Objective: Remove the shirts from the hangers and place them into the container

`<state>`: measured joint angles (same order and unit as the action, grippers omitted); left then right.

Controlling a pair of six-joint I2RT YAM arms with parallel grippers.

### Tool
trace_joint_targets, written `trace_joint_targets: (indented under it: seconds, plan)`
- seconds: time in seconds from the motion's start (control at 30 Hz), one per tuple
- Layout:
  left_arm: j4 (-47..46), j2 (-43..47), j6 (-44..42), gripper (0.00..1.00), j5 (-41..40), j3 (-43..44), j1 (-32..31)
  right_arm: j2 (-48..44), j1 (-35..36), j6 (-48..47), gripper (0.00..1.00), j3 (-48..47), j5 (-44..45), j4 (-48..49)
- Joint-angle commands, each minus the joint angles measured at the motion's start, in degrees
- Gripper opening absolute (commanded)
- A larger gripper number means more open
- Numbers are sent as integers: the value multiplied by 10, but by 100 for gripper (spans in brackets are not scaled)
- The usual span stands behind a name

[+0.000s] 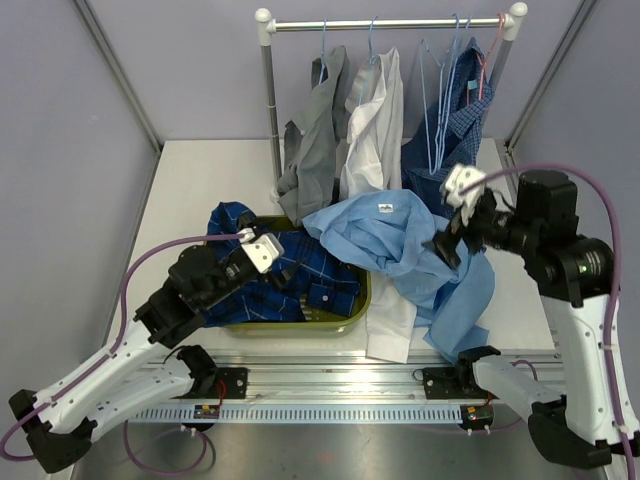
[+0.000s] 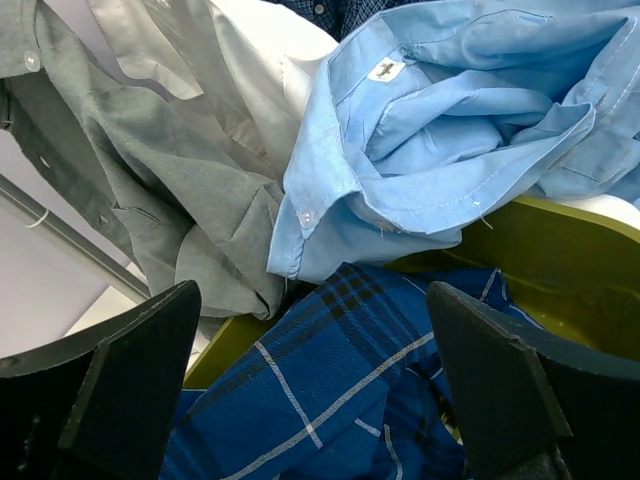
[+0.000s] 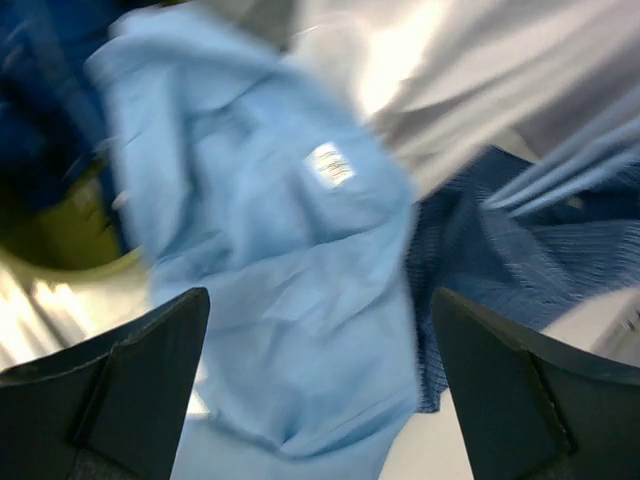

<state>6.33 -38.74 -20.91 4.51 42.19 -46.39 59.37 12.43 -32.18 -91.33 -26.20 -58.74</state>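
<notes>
The light blue shirt (image 1: 395, 240) straddles the right rim of the container (image 1: 300, 327) at centre frame, just below the nearer right end effector (image 1: 445, 243), which is spread wide.

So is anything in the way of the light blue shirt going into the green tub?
Nothing visible blocks it. The light blue shirt already drapes over the right side of the tub. Only the dark checked shirt lies inside, partly filling it.

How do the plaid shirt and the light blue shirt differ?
The plaid shirt is dark blue with pale lines, the light blue shirt plain. The plaid shirt lies mostly in the tub; the light blue shirt spills over its rim onto the table. Both lie crumpled.
</notes>
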Motion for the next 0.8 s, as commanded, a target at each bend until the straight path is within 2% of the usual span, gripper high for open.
trace_joint_targets:
  seconds: [0.0,0.03,0.07,0.2,0.27,0.4,0.43,0.5,0.53,0.57,0.6,0.63,0.7,0.77]
  plan:
    - [-25,2,7,99,15,21,2,-27,0,-253,99,69,-211,-200]
    - [-23,6,5,99,12,20,2,-32,0,-309,99,90,-223,-216]
    - [-23,8,5,99,8,20,2,-43,0,-323,99,112,-221,-220]
    - [-18,17,9,99,3,15,2,-65,0,-322,99,234,-159,-141]
    - [-17,17,12,99,4,13,2,-66,0,-290,99,267,-128,-89]
    - [-12,17,31,99,21,15,2,-53,1,-207,99,343,-60,111]
    - [-11,16,35,99,34,17,2,-46,1,-180,96,350,-36,139]
    - [-7,14,47,99,53,20,2,-38,1,-158,76,343,-30,170]
    - [-6,12,52,99,64,26,2,-31,1,-131,61,332,-36,168]
    - [-4,9,56,99,90,31,2,-31,1,-114,27,318,-61,161]
    - [-2,-1,67,99,103,35,2,-32,1,-94,12,285,-77,146]
    - [-3,-8,72,99,117,40,2,-36,1,-53,5,264,-93,137]
    - [-15,-22,79,99,158,54,1,-36,1,-14,1,186,-153,96]
    - [-21,-55,74,99,190,80,-2,-21,1,51,0,122,-222,70]
